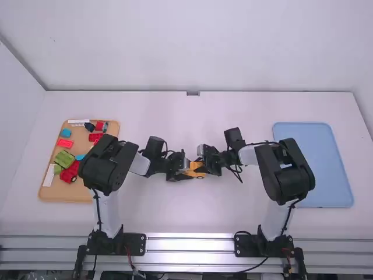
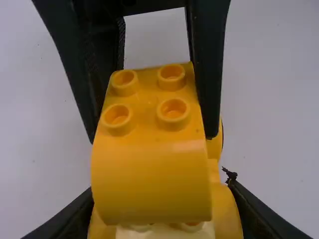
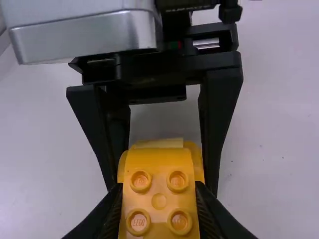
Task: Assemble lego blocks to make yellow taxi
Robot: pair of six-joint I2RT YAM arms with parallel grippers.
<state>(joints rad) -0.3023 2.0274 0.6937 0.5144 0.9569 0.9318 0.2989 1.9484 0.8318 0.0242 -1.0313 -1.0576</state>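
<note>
our left claw point(image 2: 161, 191) grips the yellow taxi point(image 1: 193, 170) just below the high view's centre; its long axis seems to run left-right, toward our right claw point(image 2: 152, 139), clamped on it too.

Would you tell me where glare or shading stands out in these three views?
High view: fairly even light over the white table, with a bright glint along the metal rail; left wrist view: a soft, pale sheen across the front of the curved yellow brick; right wrist view: a gleam on the silver housing, with darker shading along its lower edge.
</note>
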